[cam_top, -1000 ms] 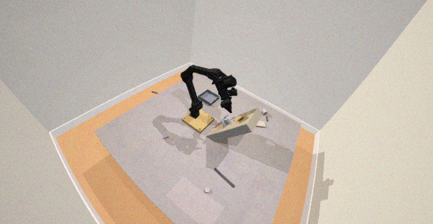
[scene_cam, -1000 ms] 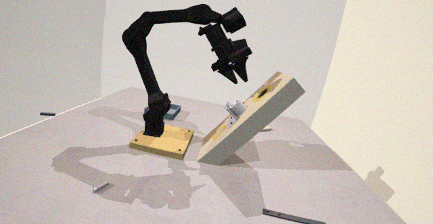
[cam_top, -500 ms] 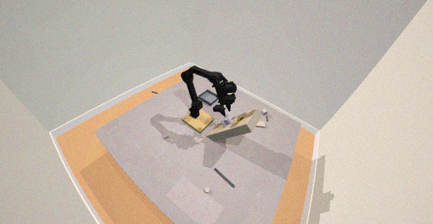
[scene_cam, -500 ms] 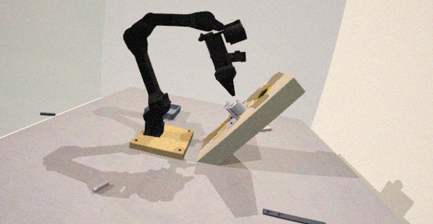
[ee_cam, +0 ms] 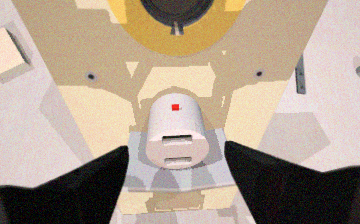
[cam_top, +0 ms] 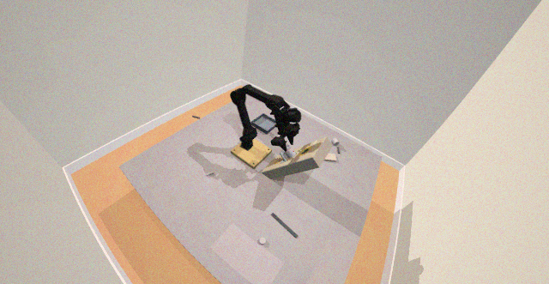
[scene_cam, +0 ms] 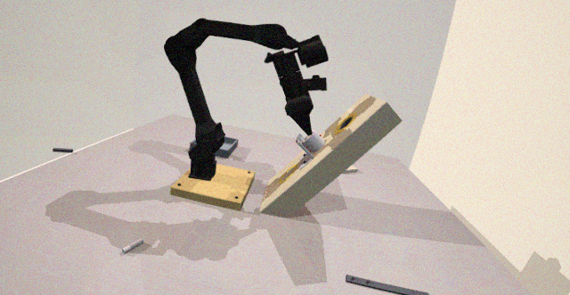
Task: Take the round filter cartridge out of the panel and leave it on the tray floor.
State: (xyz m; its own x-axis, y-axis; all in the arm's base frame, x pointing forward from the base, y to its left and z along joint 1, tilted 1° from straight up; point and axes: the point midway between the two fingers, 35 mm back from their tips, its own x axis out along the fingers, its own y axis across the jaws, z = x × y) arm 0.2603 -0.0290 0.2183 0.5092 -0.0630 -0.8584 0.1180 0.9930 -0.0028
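Observation:
The filter cartridge [cam_top: 290,153] [scene_cam: 314,143] [ee_cam: 176,120], a white cylinder with two slots and a red mark, is out of its socket. It lies on the sloping service panel [cam_top: 296,169] [scene_cam: 356,152] [ee_cam: 73,102], against a grey bracket [scene_cam: 304,145] [ee_cam: 135,172]. The round dark socket [scene_cam: 346,123] [ee_cam: 177,9] with a yellow ring is empty, higher up the panel. My gripper [cam_top: 286,144] [scene_cam: 309,134] [ee_cam: 177,149] is open, with one finger on each side of the cartridge and a gap visible on both sides in the wrist view. The tray [cam_top: 264,123] [scene_cam: 227,151] stands behind the arm and holds nothing visible.
The arm stands on a wooden base [cam_top: 251,154] [scene_cam: 223,189] close to the panel's low edge. A dark bar [cam_top: 284,225] [scene_cam: 386,286] and a small white cylinder [cam_top: 262,241] lie farther off. A pale block [cam_top: 330,157] [ee_cam: 1,54] lies beside the panel.

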